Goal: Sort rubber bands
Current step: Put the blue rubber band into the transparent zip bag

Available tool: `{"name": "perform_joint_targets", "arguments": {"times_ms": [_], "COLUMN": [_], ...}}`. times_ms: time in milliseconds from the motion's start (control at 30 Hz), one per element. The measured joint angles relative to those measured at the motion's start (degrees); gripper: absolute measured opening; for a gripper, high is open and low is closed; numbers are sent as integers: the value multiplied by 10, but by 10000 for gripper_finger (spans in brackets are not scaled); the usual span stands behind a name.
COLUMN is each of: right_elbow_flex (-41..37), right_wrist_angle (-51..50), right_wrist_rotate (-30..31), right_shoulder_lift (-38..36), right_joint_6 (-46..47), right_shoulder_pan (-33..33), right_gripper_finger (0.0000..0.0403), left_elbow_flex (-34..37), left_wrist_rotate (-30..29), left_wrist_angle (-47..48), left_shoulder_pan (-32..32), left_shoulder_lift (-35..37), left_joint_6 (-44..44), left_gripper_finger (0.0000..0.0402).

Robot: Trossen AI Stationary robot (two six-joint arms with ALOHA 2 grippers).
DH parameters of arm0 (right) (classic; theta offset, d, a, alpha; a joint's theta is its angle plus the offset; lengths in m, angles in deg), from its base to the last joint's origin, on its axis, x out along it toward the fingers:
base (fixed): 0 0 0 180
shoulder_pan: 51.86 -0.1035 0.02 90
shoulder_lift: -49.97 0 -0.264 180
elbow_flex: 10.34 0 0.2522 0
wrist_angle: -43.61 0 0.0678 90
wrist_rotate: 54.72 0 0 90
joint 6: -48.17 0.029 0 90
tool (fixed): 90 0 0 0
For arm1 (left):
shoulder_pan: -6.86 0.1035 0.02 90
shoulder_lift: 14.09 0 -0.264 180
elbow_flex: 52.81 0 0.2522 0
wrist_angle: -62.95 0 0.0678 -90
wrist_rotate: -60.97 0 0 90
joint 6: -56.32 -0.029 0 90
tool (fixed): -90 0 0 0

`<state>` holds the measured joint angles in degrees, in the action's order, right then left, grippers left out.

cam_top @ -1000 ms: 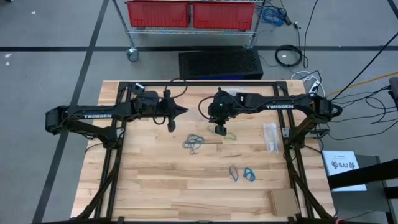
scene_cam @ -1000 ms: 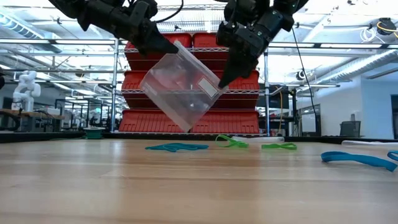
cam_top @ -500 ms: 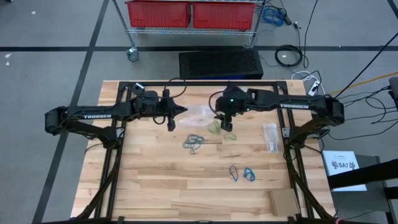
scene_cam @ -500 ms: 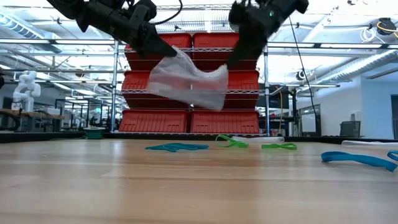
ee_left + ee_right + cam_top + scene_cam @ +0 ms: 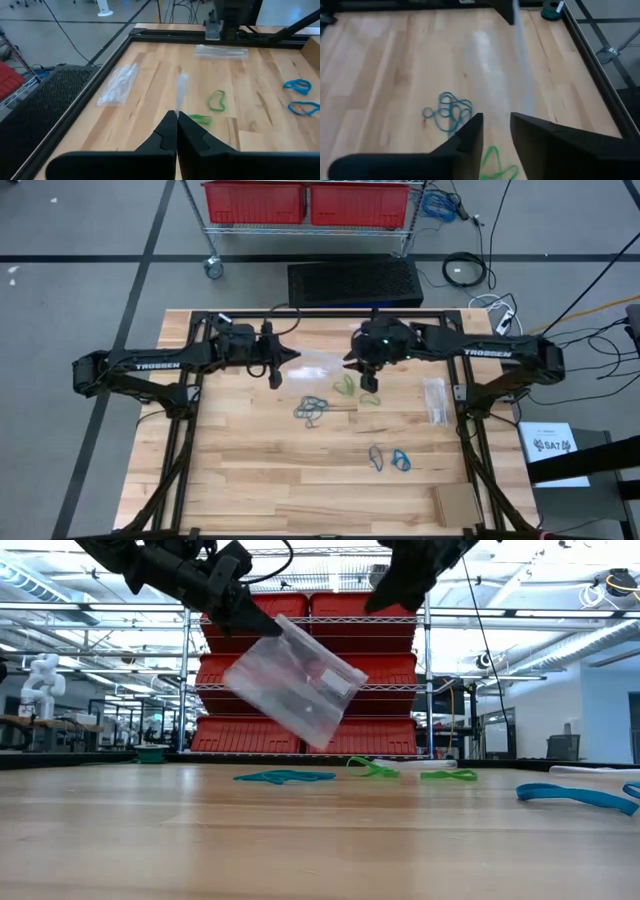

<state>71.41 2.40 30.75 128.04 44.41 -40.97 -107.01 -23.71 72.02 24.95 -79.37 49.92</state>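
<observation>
Clear plastic bag point(image 5: 293, 680) hangs above table, pinched by left gripper point(image 5: 262, 620), fingers clenched on its corner. Right gripper point(image 5: 496, 131) parted, grasping nothing, just right of bag. Rubber bands point(image 5: 314, 410) scattered on wooden table point(image 5: 250, 480) below, centre and near-right.

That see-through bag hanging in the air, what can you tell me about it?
The bag is a small clear plastic pouch, thin and slightly crinkled, with a pale patch near its right edge. It hangs tilted above the table, touching nothing below. The left claw, shut, pinches its upper left corner. The right claw is open and apart from it. Whether anything lies inside, I cannot tell.
</observation>
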Motion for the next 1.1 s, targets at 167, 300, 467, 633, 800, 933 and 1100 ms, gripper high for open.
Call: {"name": "perform_joint_targets", "arguments": {"times_ms": [167,300,467,633,800,933,1100], "right_elbow_flex": [0,0,0,0,0,1,1], "right_wrist_angle": [30,76,166,208,217,233,232], "right_wrist_rotate": [0,3,5,4,1,2,6], "right_shoulder_lift": [-4,34,93,120,138,150,155], "right_joint_6": [11,-38,-97,-114,-121,-130,-135], "right_shoulder_pan": [-3,-3,-2,9,12,16,23], "right_gripper_finger": [156,149,62,10,4,2,1], "left_elbow_flex": [0,0,1,1,1,1,1], "left_wrist_rotate": [0,15,19,21,21,21,21], "left_wrist_angle": [0,5,7,7,4,1,4], "left_shoulder_pan": [3,0,-5,-5,-5,-5,-5], "left_shoulder_lift": [0,0,-6,-6,-6,-6,-6], "left_joint_6": [0,-5,-15,-16,-25,-30,-30], "left_gripper_finger": [0,0,0,0,0,0,0]}}
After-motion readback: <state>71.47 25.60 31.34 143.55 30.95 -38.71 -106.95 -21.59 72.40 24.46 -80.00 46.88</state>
